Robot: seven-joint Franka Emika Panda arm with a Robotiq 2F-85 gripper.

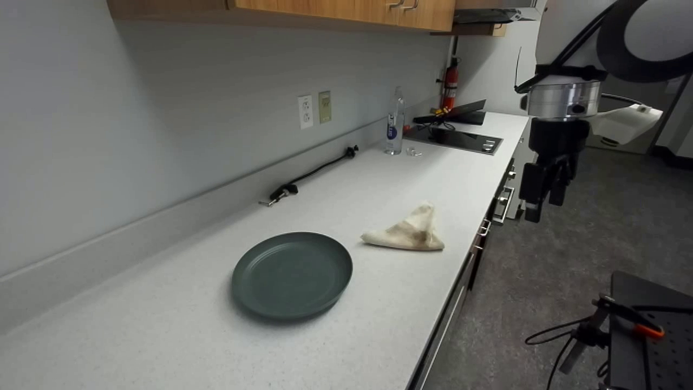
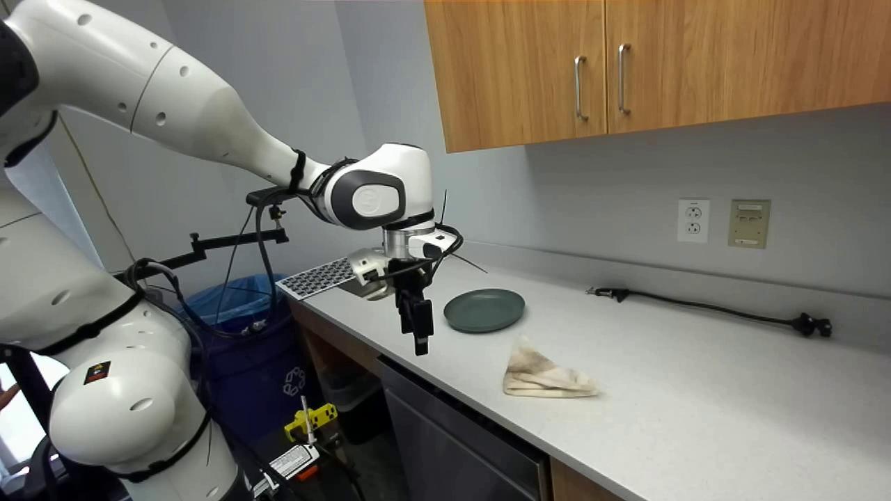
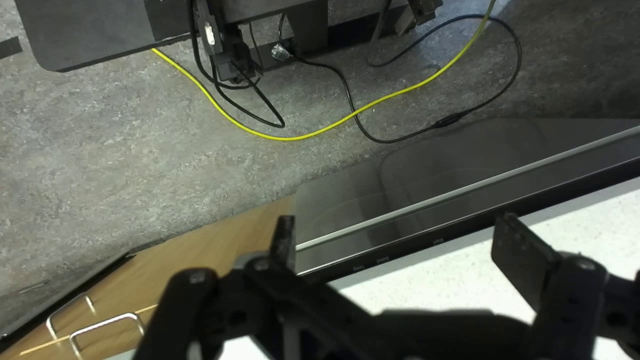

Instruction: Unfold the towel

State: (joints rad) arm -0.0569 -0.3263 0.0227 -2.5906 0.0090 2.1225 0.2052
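Observation:
The towel (image 1: 409, 234) is off-white with brownish stains, folded into a rough triangle with one corner raised. It lies on the white counter near the front edge, and also shows in an exterior view (image 2: 546, 377). It is out of the wrist view. My gripper (image 1: 546, 207) points down, apart from the towel and above counter height, near the counter's front edge. It also shows in an exterior view (image 2: 418, 341). In the wrist view the black fingers (image 3: 395, 240) stand wide apart with nothing between them; counter edge, dishwasher front and floor show beyond.
A dark green plate (image 1: 292, 276) lies beside the towel, also in an exterior view (image 2: 484, 310). A black clamp arm (image 2: 710, 309) lies along the wall. A bottle (image 1: 395, 124) and cooktop (image 1: 455, 138) stand farther along. Wooden cabinets (image 2: 668, 62) hang above the counter.

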